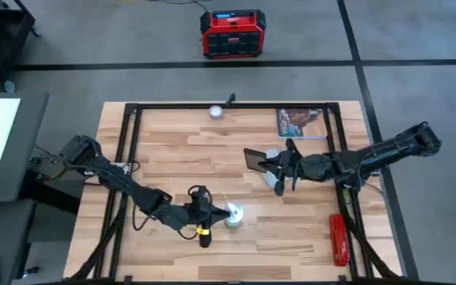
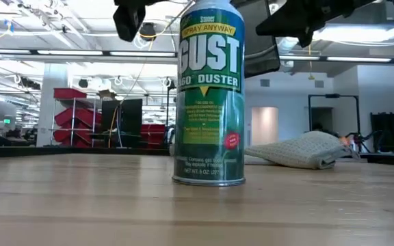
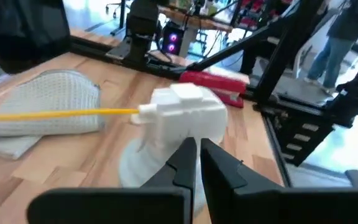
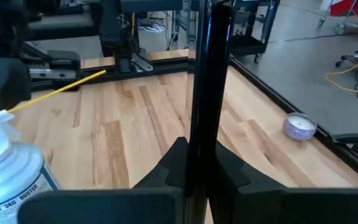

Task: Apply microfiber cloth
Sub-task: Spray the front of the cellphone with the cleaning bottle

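Both arms are working over the wooden worktop (image 1: 172, 150). The right gripper (image 4: 192, 163) is holding a black phone (image 1: 256, 161) on edge above the middle of the worktop, its jaws clamped on the phone's flat faces; in the right wrist view the phone is appearing as a dark vertical slab rising between the two fingers. The microfiber cloth (image 2: 299, 150) is lying crumpled on the worktop just under that gripper and the phone; in the high view only a pale patch of it is showing beside the right gripper. The left gripper (image 3: 197, 163) is hovering just beside the white nozzle of a green duster can (image 2: 209, 92), which is standing upright near the front edge of the worktop, its thin yellow straw (image 3: 55, 114) pointing toward the far edge; the jaws are drawn together, gripping nothing. A picture card (image 1: 299, 123) and a small white round object (image 1: 215, 112) are lying toward the far edge. A red tool (image 1: 338, 237) is resting near the right front corner.
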Robot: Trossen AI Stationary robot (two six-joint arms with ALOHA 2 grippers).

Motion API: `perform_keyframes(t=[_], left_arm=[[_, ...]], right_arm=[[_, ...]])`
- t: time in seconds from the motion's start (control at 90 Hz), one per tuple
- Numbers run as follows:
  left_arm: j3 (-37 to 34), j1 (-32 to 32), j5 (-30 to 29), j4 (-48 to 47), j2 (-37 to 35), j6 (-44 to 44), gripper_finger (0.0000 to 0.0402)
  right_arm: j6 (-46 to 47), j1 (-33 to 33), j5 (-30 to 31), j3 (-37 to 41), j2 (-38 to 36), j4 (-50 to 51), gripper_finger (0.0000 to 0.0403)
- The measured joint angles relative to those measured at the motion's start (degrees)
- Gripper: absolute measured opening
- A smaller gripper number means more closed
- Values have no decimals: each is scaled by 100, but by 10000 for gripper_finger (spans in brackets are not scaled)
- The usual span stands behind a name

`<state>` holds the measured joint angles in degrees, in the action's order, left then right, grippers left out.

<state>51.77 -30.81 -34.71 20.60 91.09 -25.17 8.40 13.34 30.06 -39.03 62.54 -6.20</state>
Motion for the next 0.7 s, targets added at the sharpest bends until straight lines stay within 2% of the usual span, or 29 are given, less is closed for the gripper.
perform_keyframes(t=[0.356, 0.489, 0.7], left_arm=[[36, -97, -78, -494, -59, -214, 0], [32, -135, -337, -912, -259, -335, 0], [422, -135, -485, -1428, -328, -183, 0]], right_arm=[[-35, 2, 0, 0, 0, 52, 15], [-38, 0, 0, 0, 0, 60, 15], [-54, 0, 0, 0, 0, 70, 15]])
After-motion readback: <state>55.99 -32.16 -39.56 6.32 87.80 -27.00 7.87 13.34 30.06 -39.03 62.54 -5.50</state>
